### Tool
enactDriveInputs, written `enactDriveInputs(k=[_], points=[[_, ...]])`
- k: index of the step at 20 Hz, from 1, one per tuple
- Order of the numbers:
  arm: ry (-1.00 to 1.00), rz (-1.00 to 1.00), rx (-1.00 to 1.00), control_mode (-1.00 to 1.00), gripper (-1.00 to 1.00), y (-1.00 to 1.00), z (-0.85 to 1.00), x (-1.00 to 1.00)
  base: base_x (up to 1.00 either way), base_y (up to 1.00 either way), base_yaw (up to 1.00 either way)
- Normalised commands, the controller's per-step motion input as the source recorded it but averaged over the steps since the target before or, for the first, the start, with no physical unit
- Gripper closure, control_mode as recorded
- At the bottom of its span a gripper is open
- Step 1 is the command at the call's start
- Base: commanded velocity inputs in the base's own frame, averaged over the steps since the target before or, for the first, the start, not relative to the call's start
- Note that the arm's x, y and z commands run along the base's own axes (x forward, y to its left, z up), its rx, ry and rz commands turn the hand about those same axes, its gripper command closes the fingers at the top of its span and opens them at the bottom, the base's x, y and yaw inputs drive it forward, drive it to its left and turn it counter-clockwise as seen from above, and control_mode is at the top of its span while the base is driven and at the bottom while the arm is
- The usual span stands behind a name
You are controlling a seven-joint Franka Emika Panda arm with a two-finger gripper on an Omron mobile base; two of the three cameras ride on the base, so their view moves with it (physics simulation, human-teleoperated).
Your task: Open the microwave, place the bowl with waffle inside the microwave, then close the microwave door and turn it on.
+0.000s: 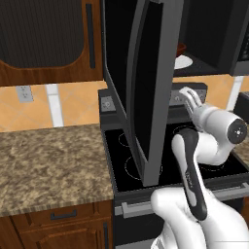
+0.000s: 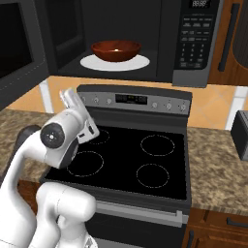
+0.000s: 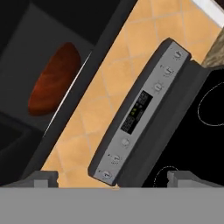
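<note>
The microwave stands open above the stove. Its door is swung wide out to the left and shows edge-on in the left base view. Inside, the reddish-brown bowl sits on the white round plate; a pale spot at its centre is all I can make out of the waffle. The bowl also shows in the hand view, behind the microwave's lower frame. My gripper is open and empty, hanging below and left of the cavity, over the stove's back left, apart from the bowl. Its fingertips stand far apart.
The black-topped stove with its grey knob panel lies under the arm. Granite counter runs to the left, another stretch to the right with a dark appliance. A wooden cabinet door hangs upper left.
</note>
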Motion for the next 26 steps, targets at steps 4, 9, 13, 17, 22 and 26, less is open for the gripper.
enactDriveInputs(k=[4, 9, 13, 17, 22, 26], points=[[-0.19, 0.0, -0.2, -1.0, -1.0, 0.48, -0.12, 0.0, 0.0, 0.0, 0.0], [-0.08, 0.0, -0.21, -1.0, -1.0, 0.72, -0.02, 0.0, 0.0, 0.0, 0.0], [0.0, -0.01, -0.26, -1.0, -1.0, 0.64, -0.09, 0.0, 0.0, 0.0, 0.0], [-0.02, -0.02, -0.3, -1.0, -1.0, 0.51, -0.27, 0.01, 0.0, 0.0, 0.0], [-0.07, -0.01, -0.21, -1.0, -1.0, 0.04, -0.26, 0.08, 0.0, 0.0, 0.0], [-0.1, 0.0, -0.26, -1.0, -1.0, 0.21, -0.34, 0.01, 0.0, 0.0, 0.0]])
